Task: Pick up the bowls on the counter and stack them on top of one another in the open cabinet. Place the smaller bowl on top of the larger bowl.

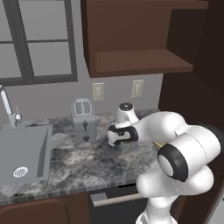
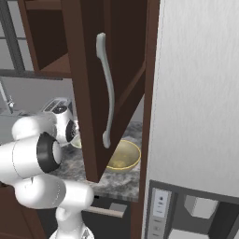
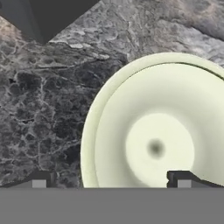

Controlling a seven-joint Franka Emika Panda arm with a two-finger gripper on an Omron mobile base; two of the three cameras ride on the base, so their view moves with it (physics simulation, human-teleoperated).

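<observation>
The smaller bowl [image 3: 157,135], pale cream-white, sits upright on the mottled granite counter [image 3: 39,113] right under my hand. My gripper [image 3: 109,181] is open and hangs over the bowl's left rim, with one fingertip [image 3: 40,179] over bare counter and the other over the bowl's inside. Nothing is held. The larger bowl [image 2: 123,157], mustard yellow, rests on the counter further right, half hidden by the open cabinet's door [image 2: 93,93]. The open cabinet [image 1: 142,61] hangs above the counter, and what shows of its shelf is bare.
A steel toaster [image 1: 83,119] stands just left of my hand, by the wall. The sink [image 1: 24,153] and faucet are at far left. The swung-out cabinet door with its long handle [image 2: 107,88] juts over the counter. A tall grey fridge [image 2: 196,93] bounds the right.
</observation>
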